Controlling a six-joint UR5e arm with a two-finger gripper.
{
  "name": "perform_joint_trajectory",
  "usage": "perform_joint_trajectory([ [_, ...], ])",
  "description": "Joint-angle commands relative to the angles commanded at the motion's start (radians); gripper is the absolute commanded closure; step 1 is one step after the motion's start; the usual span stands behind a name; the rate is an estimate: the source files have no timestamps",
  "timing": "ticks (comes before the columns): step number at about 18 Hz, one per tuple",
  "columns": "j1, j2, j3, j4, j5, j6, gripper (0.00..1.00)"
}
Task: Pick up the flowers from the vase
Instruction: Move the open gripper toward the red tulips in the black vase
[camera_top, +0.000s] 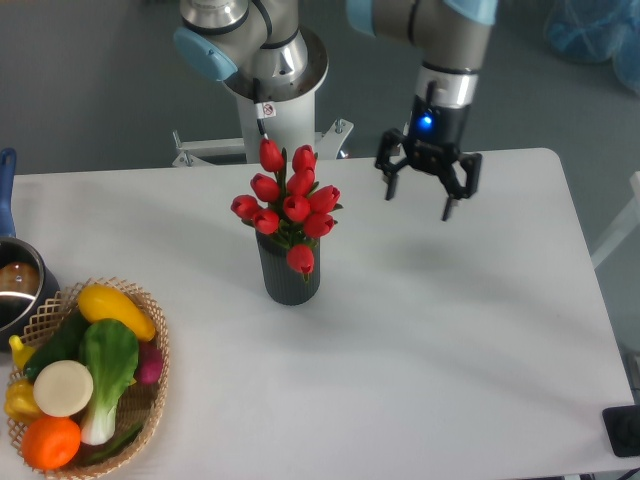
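The flowers (289, 205), a bunch of red closed tulip buds with green leaves, stand in the vase (290, 279), a dark ribbed cylinder left of the table's middle. One bud hangs over the vase's front rim. My gripper (420, 200) hangs open and empty to the right of the flowers, at about the height of the buds in the picture, with a clear gap between them. Its fingers point down.
A wicker basket (150, 385) of colourful vegetables sits at the front left corner. A metal pot (18, 290) with a blue handle is at the left edge. The arm's white base (282, 95) stands behind the vase. A dark object (625, 430) lies at the front right edge.
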Motion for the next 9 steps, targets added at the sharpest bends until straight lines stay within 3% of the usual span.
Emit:
perform_joint_trajectory([
  [4, 0.009, -0.009, -0.049, -0.009, -0.238, -0.002, 0.0],
  [9, 0.008, -0.006, -0.075, -0.009, -0.278, -0.005, 0.0],
])
